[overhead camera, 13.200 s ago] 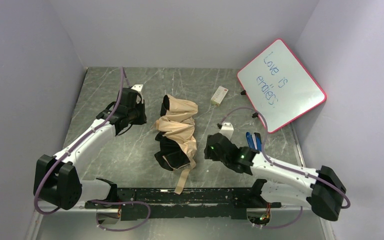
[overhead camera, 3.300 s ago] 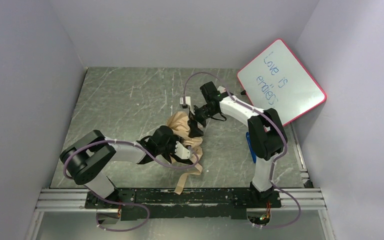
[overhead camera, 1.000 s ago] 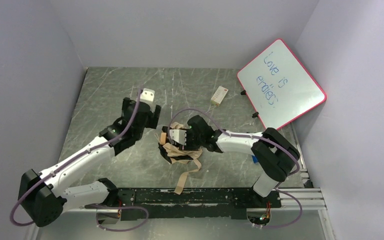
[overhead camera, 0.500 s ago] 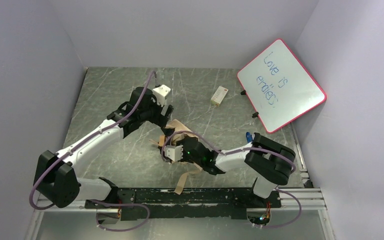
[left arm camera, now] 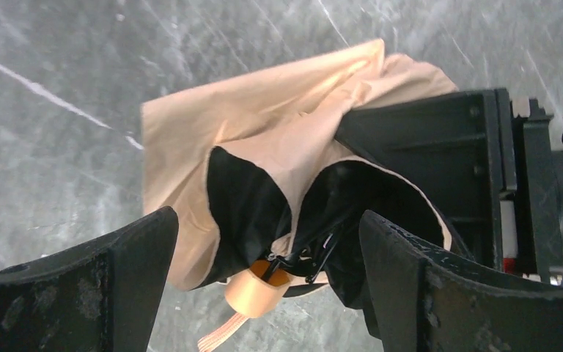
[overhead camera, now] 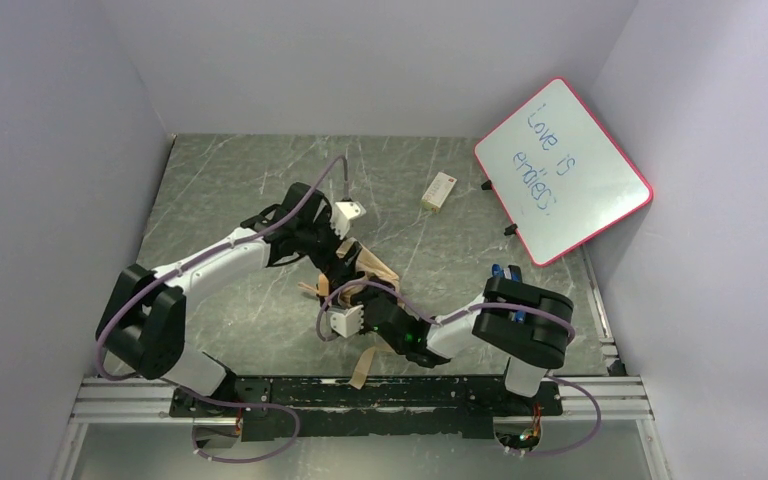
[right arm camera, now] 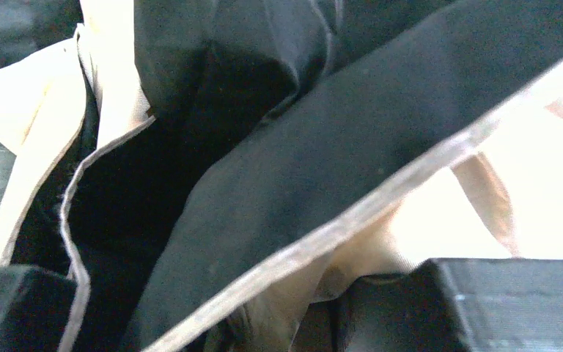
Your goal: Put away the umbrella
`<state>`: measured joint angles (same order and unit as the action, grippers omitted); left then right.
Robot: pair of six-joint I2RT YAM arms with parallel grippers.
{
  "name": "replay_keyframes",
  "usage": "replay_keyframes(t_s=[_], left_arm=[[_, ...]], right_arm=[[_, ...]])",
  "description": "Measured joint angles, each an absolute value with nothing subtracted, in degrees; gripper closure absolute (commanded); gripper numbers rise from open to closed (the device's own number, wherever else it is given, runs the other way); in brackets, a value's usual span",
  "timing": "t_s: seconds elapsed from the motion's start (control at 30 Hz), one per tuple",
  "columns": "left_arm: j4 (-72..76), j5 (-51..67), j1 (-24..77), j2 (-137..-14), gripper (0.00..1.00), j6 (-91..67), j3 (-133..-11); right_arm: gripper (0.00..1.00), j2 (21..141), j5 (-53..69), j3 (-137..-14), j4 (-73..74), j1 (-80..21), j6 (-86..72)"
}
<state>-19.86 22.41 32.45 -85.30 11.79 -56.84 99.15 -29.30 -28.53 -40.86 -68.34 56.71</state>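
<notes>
Left claw (left arm camera: 267, 220) stands wide open, poised over the umbrella (left arm camera: 249, 125). Right claw (right arm camera: 227, 279) has fabric between its fingers; whether it grips cannot be told. Umbrella lies bunched mid-table, strap (overhead camera: 365, 364) trailing toward the near edge. Table (overhead camera: 220, 190): grey marble, white-veined. Walls (overhead camera: 360, 60): plain, pale. Whiteboard (overhead camera: 560, 170) leans at far right.

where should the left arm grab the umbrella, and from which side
Judging by the left wrist view, the stiff tan-orange handle poking out of the loose fabric of the umbrella. Come straight on with the open left gripper, jaws either side; the folds would likely slip.
</notes>
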Motion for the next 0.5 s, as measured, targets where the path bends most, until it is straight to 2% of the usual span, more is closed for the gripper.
replay_keyframes(t_s=[0.3, 0.5], left_arm=[[-23.9, 33.3, 32.4, -87.5, 0.03, 27.4, -56.8], [-23.9, 34.9, 32.4, -88.6, 0.03, 35.9, -56.7]], right_arm=[[0.9, 98.1, -29.4, -28.1, -39.6, -69.1, 56.5], [0.9, 97.7, -29.2, -27.8, -39.4, -69.2, 56.2]])
